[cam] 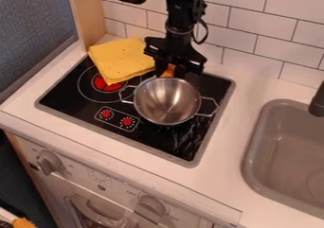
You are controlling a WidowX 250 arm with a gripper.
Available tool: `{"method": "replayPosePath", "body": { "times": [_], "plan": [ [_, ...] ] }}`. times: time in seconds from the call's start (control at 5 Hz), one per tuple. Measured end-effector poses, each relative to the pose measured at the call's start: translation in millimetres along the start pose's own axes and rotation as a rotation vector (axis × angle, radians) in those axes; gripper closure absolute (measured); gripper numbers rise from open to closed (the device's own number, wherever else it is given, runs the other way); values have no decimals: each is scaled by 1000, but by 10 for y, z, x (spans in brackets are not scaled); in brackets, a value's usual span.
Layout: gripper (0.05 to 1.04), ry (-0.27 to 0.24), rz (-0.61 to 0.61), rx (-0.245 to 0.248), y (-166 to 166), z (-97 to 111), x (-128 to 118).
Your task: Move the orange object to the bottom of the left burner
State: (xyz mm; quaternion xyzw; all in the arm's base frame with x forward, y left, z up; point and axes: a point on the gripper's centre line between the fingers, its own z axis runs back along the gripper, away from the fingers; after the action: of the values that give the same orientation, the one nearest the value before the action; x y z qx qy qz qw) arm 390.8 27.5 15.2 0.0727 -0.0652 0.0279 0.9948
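Orange and small, shown by the orange object (pixel 169 71) just behind the shiny steel pot (pixel 167 101); partly hidden, so shape too unclear to tell. Under the pot, see a glossy black stovetop (pixel 167 139); to its left, a red-centred burner (pixel 106 83), partly covered by a yellow cloth (pixel 120 59). Well right of the pot, find a grey sink (pixel 256 151); behind it, a white-tiled wall (pixel 244 30). Directly below the black gripper (pixel 169 73), lies behind the pot; cannot tell whether grasped or released.
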Motion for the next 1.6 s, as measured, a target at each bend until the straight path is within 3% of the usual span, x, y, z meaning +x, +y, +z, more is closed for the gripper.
{"method": "replayPosePath", "body": {
  "times": [0.2, 0.4, 0.6, 0.8, 1.0, 1.2, 1.4, 1.6],
  "plan": [
    [677, -38, -13, -5, -21, 90, 131],
    [678, -123, -55, -4, -82, 399, 317],
    [677, -165, -80, 23, -29, 656, 369],
    [677, -207, -85, 45, 104, 939, 282],
    [678, -214, -37, 84, 479, 1192, 17],
    [677, -189, -8, 113, 815, 1206, -317],
    [678, -190, 65, 100, 1110, 999, -656],
    [677, -202, 72, 47, 1183, 680, -820]
  ]
}}
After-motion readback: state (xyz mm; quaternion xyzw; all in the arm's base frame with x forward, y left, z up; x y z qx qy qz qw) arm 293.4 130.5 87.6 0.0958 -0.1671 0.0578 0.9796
